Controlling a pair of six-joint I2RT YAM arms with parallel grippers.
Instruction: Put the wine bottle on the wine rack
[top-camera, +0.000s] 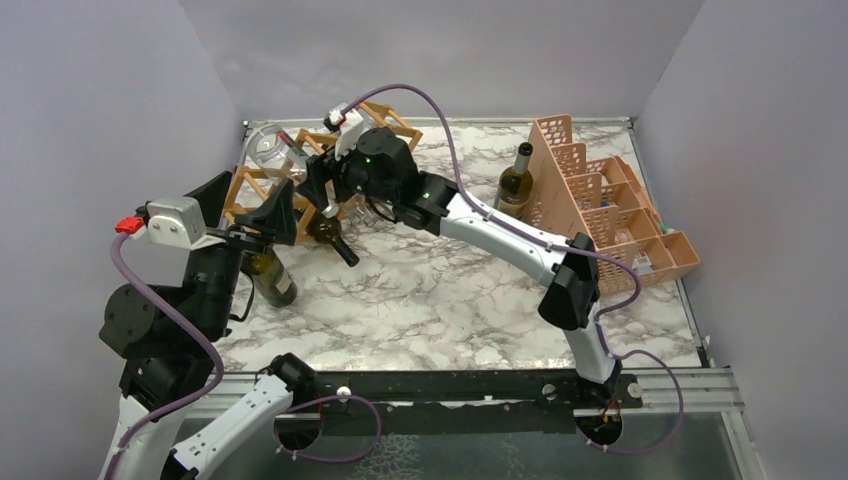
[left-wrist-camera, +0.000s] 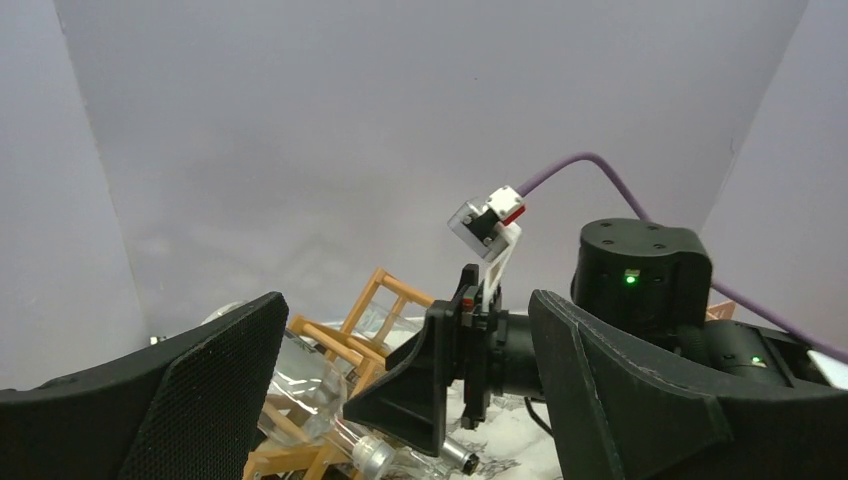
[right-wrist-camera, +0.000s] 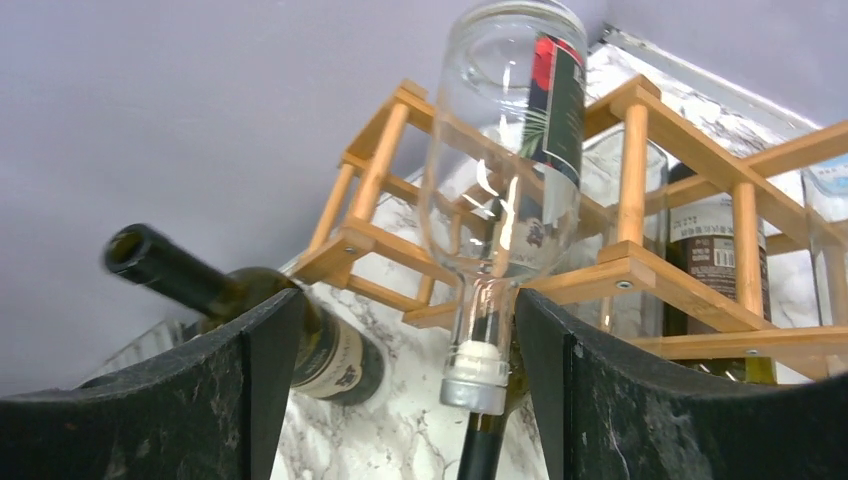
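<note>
Okay, wine bottle (right-wrist-camera: 500, 180) lies lengthwise in wine rack (right-wrist-camera: 630, 265), neck poking out toward my right gripper (right-wrist-camera: 405, 335), jaws spread; left gripper (left-wrist-camera: 405, 330) spread too.

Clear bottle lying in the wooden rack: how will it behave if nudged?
The clear bottle looks empty, so probably light. Smooth glass: likely slippery and breakable. It lies on the wine rack, neck overhanging its thin sticks, so a push may slide or roll it.
</note>
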